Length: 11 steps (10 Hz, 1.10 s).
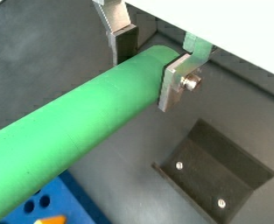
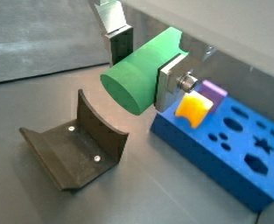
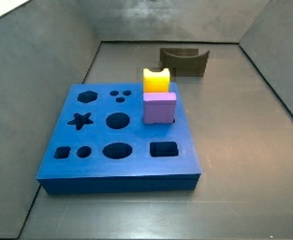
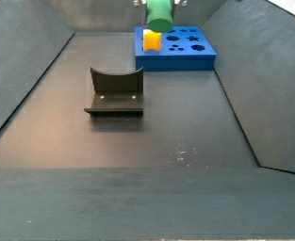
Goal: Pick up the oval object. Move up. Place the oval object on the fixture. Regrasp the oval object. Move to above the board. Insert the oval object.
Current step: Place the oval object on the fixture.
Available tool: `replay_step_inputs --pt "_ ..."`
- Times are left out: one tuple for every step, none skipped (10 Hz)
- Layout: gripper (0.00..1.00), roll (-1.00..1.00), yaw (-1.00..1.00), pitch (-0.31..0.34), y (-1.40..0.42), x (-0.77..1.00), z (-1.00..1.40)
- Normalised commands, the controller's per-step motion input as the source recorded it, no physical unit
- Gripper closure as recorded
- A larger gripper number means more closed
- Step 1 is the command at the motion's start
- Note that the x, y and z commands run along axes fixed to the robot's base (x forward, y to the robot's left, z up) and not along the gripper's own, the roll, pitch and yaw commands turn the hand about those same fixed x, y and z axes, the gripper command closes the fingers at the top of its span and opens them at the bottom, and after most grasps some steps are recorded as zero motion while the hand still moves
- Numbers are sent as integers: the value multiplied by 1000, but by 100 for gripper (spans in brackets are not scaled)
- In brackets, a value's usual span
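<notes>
Green oval peg carried in the air, between the board and the fixture.

The gripper (image 2: 147, 59) has its jaws clamped on the oval object (image 1: 74, 122), one silver finger (image 1: 178, 80) on each side, near one end of the peg, so most of the rod sticks out free beyond the jaws. In a side view the peg (image 4: 158, 13) hangs high above the worktop, close to the blue board (image 4: 175, 56), while the fixture (image 4: 114, 91) stands empty nearer the camera. I judge the peg is lifted clear so that it can be laid into the fixture's curved notch for a new grasp.
</notes>
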Motion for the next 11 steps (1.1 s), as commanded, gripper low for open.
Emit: replay_step_inputs --pt "100 -643 11 152 170 1000 -160" --pt "100 -446 -38 146 140 1000 -121" --pt "100 -304 -59 135 122 1000 -94" --pt "100 -213 -77 107 93 1000 -67" --pt "100 -199 -78 95 87 972 -59" --pt "100 -185 -74 80 68 850 -37" --pt "100 -180 -70 77 55 762 -24" --pt "100 -173 -64 74 49 685 -19" --pt "100 -170 -52 72 40 582 -14" --pt "100 -166 -46 75 36 510 -12" --pt "100 -161 -41 80 34 443 -9"
